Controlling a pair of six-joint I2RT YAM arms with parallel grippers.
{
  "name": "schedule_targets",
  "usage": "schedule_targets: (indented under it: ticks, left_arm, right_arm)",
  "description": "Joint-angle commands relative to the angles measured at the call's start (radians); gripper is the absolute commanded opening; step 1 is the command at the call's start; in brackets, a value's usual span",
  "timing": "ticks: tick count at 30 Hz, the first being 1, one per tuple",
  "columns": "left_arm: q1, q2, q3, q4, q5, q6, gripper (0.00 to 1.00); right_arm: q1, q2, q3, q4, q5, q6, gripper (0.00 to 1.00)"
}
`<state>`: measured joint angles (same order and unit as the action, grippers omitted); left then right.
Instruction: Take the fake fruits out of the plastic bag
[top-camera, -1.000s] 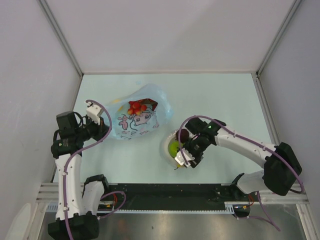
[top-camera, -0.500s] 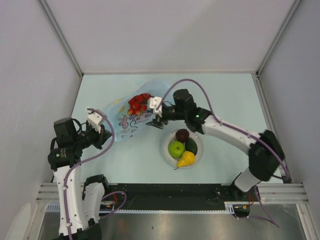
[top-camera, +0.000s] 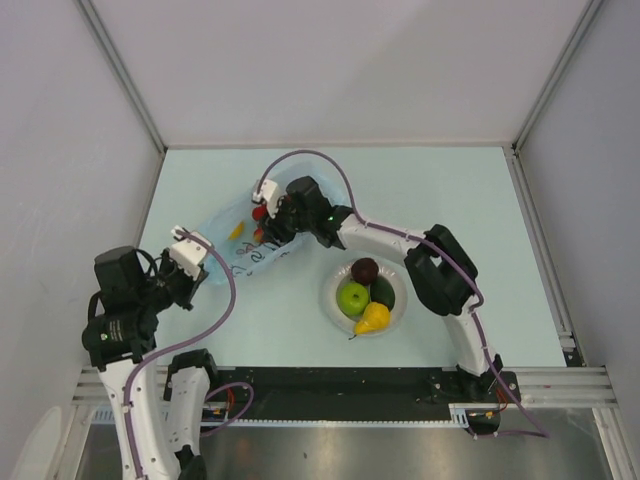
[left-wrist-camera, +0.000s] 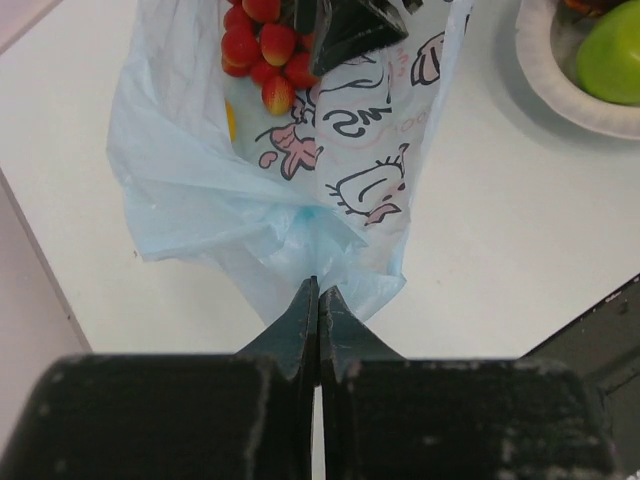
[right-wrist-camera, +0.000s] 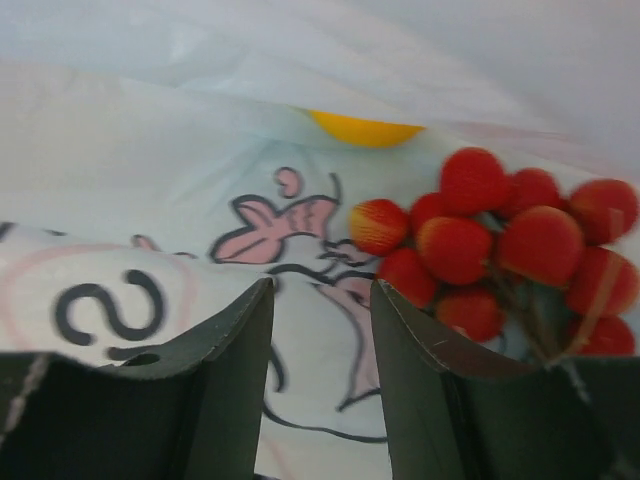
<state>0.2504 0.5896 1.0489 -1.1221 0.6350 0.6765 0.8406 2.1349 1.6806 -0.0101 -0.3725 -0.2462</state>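
The light-blue printed plastic bag (top-camera: 238, 250) lies at the table's left. My left gripper (top-camera: 203, 268) is shut on its near gathered end (left-wrist-camera: 318, 283). A bunch of red grapes (top-camera: 260, 213) and a yellow fruit (top-camera: 236, 231) are in the bag; both also show in the left wrist view, the grapes (left-wrist-camera: 262, 45) and the yellow fruit (left-wrist-camera: 231, 120). My right gripper (top-camera: 270, 228) is open at the bag's far end, empty. In the right wrist view the gripper (right-wrist-camera: 320, 292) hovers over the printed plastic (right-wrist-camera: 150, 200), the grapes (right-wrist-camera: 490, 240) just right of it, the yellow fruit (right-wrist-camera: 365, 128) beyond.
A round white plate (top-camera: 334, 303) near the table's front middle holds a green apple (top-camera: 352, 297), a dark maroon fruit (top-camera: 366, 270), a dark green avocado (top-camera: 386, 294) and a yellow fruit (top-camera: 372, 318). Grey walls close in the table on three sides.
My right arm left the plate and swung left to the bag's far end, now open over the grapes. My left gripper drew the bag's end toward the near left, stretching it.
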Motion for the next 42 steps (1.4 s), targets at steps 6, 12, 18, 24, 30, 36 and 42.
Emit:
schedule_targets:
  ticks: [6,12,18,24,30,36,42]
  left_arm:
    - [-0.003,0.004,0.125,-0.151,0.068,0.086,0.00]
    - [-0.003,-0.014,0.088,-0.200,0.078,0.121,0.00]
    - [-0.003,-0.085,-0.001,-0.171,0.051,0.138,0.00]
    - [-0.002,-0.076,0.023,-0.189,0.083,0.166,0.00]
    - [-0.002,-0.016,0.043,-0.226,0.104,0.193,0.00]
    - [-0.003,0.022,0.089,-0.245,0.089,0.144,0.00]
    - [-0.007,0.019,0.103,-0.217,0.049,0.083,0.00]
  right_arm:
    - [0.109,0.052,0.086,0.128,0.153,0.264,0.63]
    - [0.146,0.128,0.129,0.134,0.213,0.334,0.80]
    - [0.150,0.244,0.246,0.114,0.305,0.381,0.84]
    - [0.135,0.370,0.421,0.137,0.264,0.435,0.91]
    - [0.137,0.546,0.599,0.174,0.247,0.519,1.00]
    - [0.147,0.717,0.789,0.210,0.317,0.561,0.96]
    - [0.152,0.744,0.818,0.243,0.317,0.582,0.76]
